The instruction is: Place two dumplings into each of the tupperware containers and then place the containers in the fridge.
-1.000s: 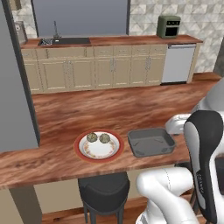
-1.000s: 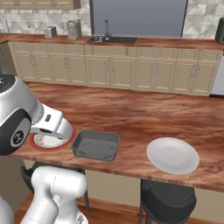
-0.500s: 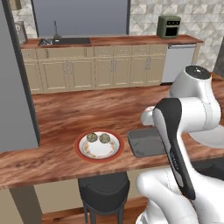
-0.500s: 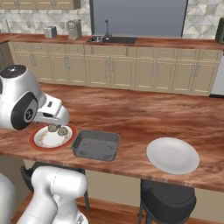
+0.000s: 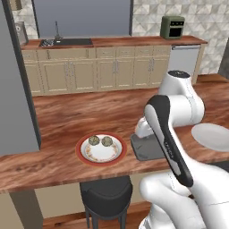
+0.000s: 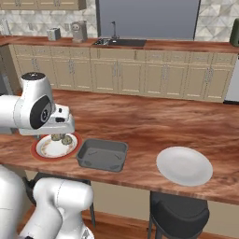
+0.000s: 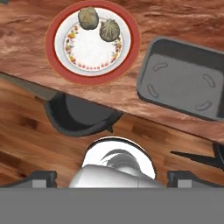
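Two dumplings (image 7: 89,17) lie side by side at the far edge of one red-rimmed plate (image 7: 57,65) on the wooden bench (image 5: 67,120); the second dumpling (image 7: 109,29) almost touches the first. One dark grey tupperware container (image 7: 183,78) sits just beside that plate, empty, its long axis running along the bench's front edge; in the left base view the arm covers part of it. One plain white plate (image 6: 184,165) rests farther along the bench, well apart from the container. Two black stools stand under the bench edge, one (image 5: 106,192) below the red-rimmed plate, the other (image 6: 179,214) below the white plate. The tool (image 7: 111,177) hangs above the bench's front edge, looking down at plate and container, its two dark tips spread wide with nothing between them. A tall grey fridge wall (image 5: 13,89) borders the bench at one end.
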